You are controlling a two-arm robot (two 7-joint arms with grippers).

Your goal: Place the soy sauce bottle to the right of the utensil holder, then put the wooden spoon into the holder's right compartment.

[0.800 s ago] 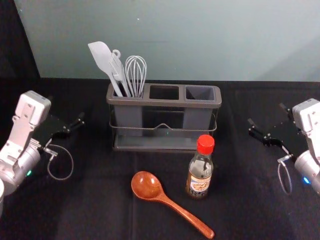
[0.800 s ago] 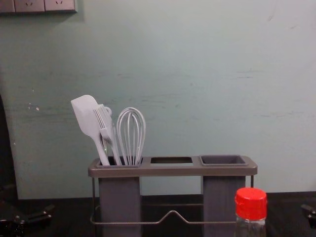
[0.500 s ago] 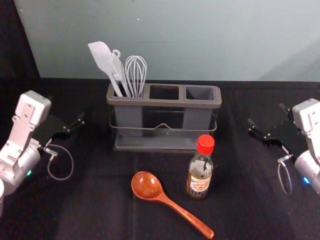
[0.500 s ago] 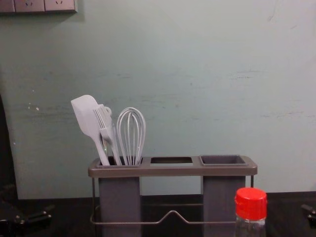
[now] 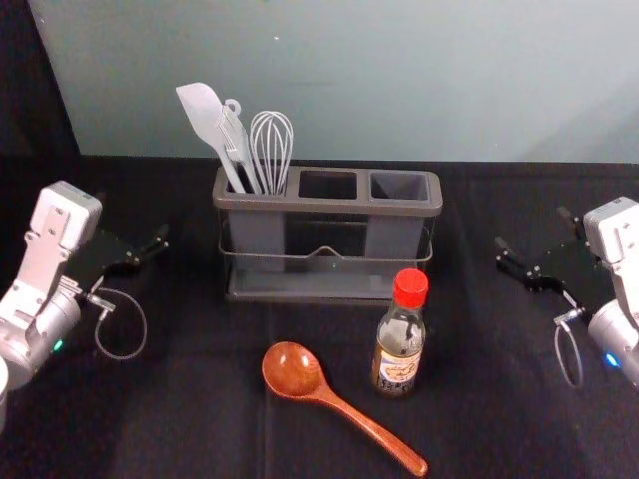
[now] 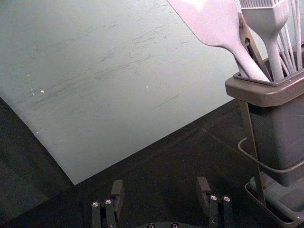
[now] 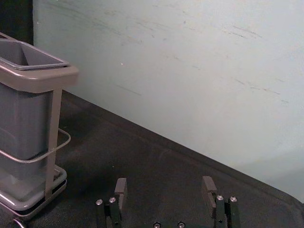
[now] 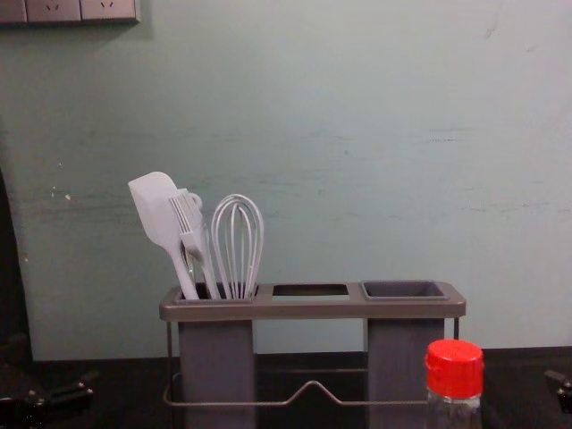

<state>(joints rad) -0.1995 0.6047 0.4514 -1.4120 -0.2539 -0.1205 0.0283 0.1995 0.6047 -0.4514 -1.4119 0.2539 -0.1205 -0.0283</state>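
Note:
The soy sauce bottle, red-capped, stands upright in front of the right part of the utensil holder. Left of the bottle lies the wooden spoon, bowl toward the holder and handle slanting to the front right. The holder's right compartment has nothing in it. Left of the holder is my left gripper, open and holding nothing; its fingers show apart in the left wrist view. My right gripper is right of the holder, open and empty, seen also in the right wrist view.
A white spatula, a brush and a whisk stand in the holder's left compartment. Behind the holder rises a pale wall. Dark cloth covers the table, with free room right of the holder and bottle.

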